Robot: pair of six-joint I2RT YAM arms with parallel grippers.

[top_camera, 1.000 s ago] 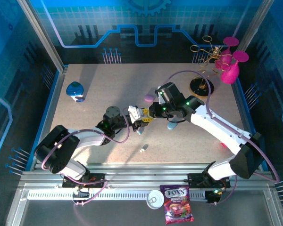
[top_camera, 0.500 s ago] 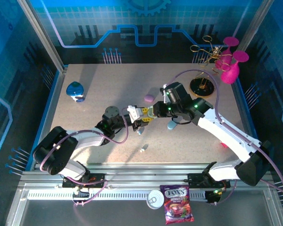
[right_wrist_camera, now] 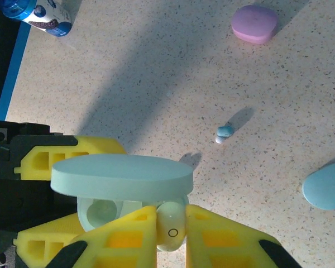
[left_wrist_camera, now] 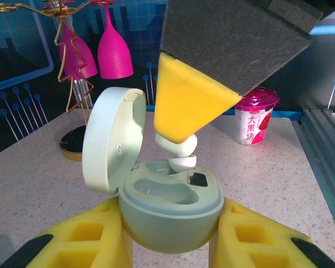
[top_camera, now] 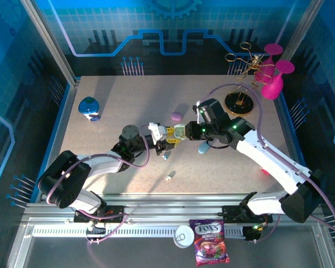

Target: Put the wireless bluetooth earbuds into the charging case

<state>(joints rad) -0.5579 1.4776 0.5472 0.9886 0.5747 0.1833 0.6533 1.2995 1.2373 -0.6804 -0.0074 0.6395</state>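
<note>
We find the right gripper (right_wrist_camera: pixel 171 237), clamped on an earbud (left_wrist_camera: pixel 177 149), has shifted over the open case (left_wrist_camera: pixel 170 209). The left gripper (top_camera: pixel 168 138) clamps that case. We judge the earbud at the socket, not yet seated.

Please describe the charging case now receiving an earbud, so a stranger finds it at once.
Near the middle of the table, the left gripper clamps a charging case. Unlike the closed purple case and blue case lying nearby, it is pale green, its lid open, an earbud poised over it.
</note>
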